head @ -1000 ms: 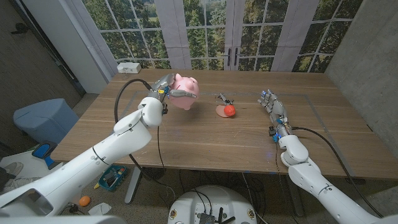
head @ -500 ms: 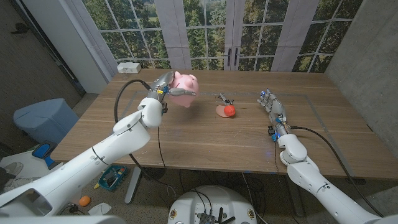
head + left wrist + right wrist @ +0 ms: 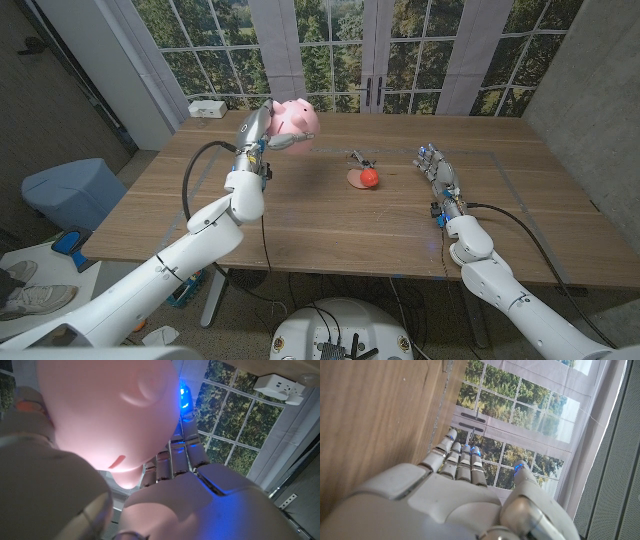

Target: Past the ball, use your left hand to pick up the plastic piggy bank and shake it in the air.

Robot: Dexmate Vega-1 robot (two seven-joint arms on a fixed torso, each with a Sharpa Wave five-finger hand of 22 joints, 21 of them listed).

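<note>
Left hand [image 3: 262,128] grips piggy bank [image 3: 294,119] high above tabletop [image 3: 300,220], far-left of ball [image 3: 370,177]. I shake in short strokes — grip firm, wrist doing work. Right hand [image 3: 436,166] empty, fingers straight, by tabletop.

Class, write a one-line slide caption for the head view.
Left hand holds pink piggy bank above the table; right hand waits.

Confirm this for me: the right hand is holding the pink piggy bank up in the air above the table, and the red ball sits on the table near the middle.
Not quite: the left hand, not the right, holds the pink piggy bank up above the table, as the head view shows. The right hand holds nothing. The red ball does sit near the table's middle.
</note>
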